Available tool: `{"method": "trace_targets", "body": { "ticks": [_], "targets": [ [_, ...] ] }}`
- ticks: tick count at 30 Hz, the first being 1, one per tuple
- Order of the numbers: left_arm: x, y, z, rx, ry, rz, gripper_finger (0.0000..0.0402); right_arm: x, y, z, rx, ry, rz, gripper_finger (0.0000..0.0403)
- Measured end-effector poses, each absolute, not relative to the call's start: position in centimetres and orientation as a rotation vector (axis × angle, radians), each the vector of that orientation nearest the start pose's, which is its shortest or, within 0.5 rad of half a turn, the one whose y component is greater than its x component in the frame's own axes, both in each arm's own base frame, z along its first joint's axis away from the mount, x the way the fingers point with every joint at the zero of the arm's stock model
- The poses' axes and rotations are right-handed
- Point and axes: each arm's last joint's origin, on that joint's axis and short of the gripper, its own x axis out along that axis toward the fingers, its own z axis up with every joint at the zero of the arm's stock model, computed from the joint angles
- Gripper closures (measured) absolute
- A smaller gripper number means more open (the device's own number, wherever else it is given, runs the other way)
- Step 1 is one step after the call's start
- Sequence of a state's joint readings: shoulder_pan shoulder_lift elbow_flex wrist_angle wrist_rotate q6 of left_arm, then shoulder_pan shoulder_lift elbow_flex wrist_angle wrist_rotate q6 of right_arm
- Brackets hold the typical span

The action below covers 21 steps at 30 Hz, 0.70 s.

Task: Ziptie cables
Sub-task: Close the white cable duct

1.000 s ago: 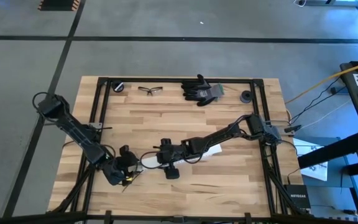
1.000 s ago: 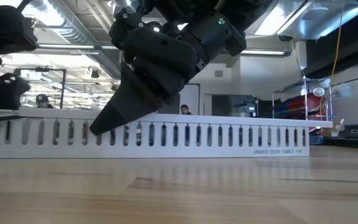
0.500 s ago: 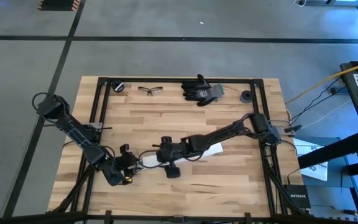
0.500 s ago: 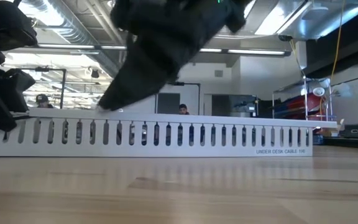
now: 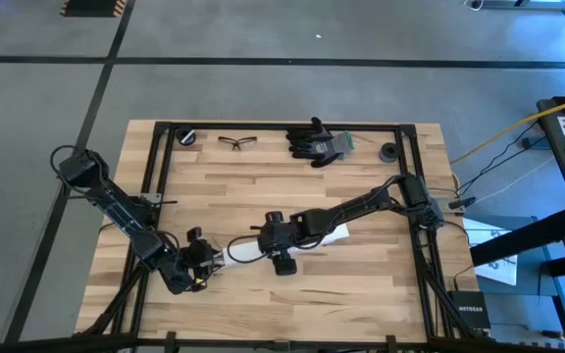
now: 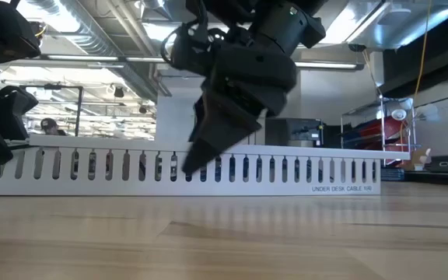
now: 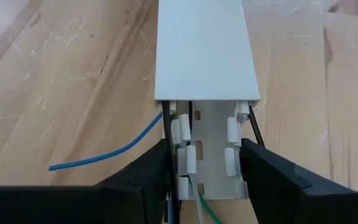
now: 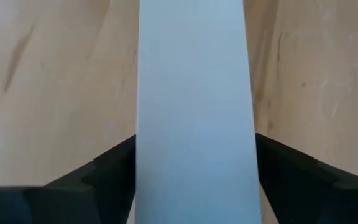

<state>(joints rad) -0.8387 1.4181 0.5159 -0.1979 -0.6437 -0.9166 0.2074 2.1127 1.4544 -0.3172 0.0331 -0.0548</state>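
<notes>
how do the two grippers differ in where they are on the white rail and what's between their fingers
The left gripper sits at the rail's open end, where black cables, a blue wire and a green wire emerge. The right gripper straddles the covered middle, only plain white lid between its fingers. Both have a finger on each side of the rail.
</notes>
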Motion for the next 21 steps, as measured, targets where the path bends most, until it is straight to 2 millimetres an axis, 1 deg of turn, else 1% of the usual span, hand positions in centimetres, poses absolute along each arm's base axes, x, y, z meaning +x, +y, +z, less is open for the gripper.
{"method": "trace_targets", "body": {
  "ticks": [2, 5, 6, 10, 14, 19, 21],
  "targets": [
    [16.0, -15.2, 12.8, -0.121, 0.788, 0.198, 0.0238, 43.4, 9.1, 14.9, -0.166, 0.931, 0.190, 0.0145],
    [16.0, -15.2, 12.8, -0.118, 0.789, 0.196, 0.0239, 43.6, 9.2, 15.1, -0.154, 0.910, 0.216, 0.0186],
    [16.0, -15.2, 12.8, -0.120, 0.790, 0.195, 0.0239, 43.7, 9.2, 15.0, -0.149, 0.903, 0.225, 0.0194],
    [15.9, -15.2, 12.8, -0.114, 0.799, 0.188, 0.0236, 44.2, 9.3, 14.6, -0.138, 0.861, 0.237, 0.0194],
    [16.0, -15.3, 12.8, -0.116, 0.791, 0.181, 0.0234, 45.1, 9.5, 13.9, -0.103, 0.782, 0.231, 0.0194],
    [16.0, -15.3, 12.8, -0.116, 0.795, 0.174, 0.0233, 45.9, 9.9, 13.1, -0.062, 0.748, 0.241, 0.0194],
    [16.0, -15.3, 12.8, -0.121, 0.795, 0.176, 0.0233, 45.9, 9.9, 13.1, -0.061, 0.744, 0.243, 0.0194]
  ]
}}
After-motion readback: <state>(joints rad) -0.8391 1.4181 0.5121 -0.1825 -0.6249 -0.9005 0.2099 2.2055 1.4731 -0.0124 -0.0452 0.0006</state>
